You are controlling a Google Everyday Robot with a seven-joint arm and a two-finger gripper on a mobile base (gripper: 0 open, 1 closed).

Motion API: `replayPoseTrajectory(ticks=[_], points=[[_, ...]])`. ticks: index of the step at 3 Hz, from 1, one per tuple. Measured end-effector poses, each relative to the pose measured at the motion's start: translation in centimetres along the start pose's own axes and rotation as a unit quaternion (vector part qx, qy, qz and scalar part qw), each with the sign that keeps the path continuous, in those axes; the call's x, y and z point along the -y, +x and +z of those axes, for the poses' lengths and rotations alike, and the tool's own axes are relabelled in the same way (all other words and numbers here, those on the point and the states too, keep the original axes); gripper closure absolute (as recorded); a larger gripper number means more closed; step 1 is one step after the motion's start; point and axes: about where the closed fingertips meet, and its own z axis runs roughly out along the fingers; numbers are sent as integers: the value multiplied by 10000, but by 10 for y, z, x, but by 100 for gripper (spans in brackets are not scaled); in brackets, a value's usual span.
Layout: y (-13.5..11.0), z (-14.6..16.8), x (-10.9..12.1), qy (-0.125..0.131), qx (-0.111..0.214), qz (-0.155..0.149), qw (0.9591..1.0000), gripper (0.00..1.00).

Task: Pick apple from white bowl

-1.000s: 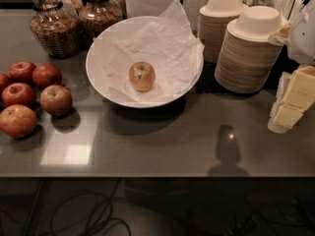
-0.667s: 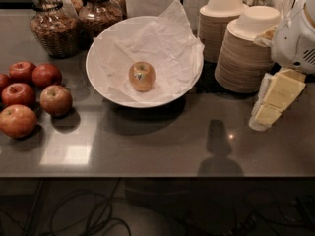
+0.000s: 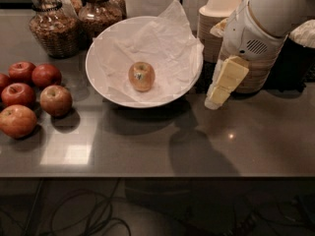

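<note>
Apple (image 3: 141,76) sits in the middle of your bowl (image 3: 96,70), on crumpled paper (image 3: 162,43). Your gripper (image 3: 216,96) hangs just right of the bowl's rim, above the table (image 3: 147,141); it stands wide open.

Pale yellow-orange apple (image 3: 141,76), lightly blushed red, with a small dark, shiny spot on its front, possibly a sticker. Plain white bowl (image 3: 98,80), lined with crumpled white paper (image 3: 165,45), shadowed grey in the creases. Darker red apples (image 3: 55,100) to the left, streaked with yellow and dull orange. Clear glass jars (image 3: 51,31) filled with mottled brown. Beige stacked bowls (image 3: 216,18), finely lined by their rims. Cream-yellow pincer (image 3: 224,85) just right of the white bowl, above the tabletop, under a glossy white arm (image 3: 261,18) with a small grey vent grille. Glossy grey-brown tabletop (image 3: 147,146), with pale reflected patches and dark shadows. Black cables (image 3: 74,215) below.
</note>
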Motion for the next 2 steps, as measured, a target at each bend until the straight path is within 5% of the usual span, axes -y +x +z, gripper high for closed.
replayPoseTrajectory(ticks=[2], points=[[-7, 12, 5, 110, 197, 98, 9997, 0]])
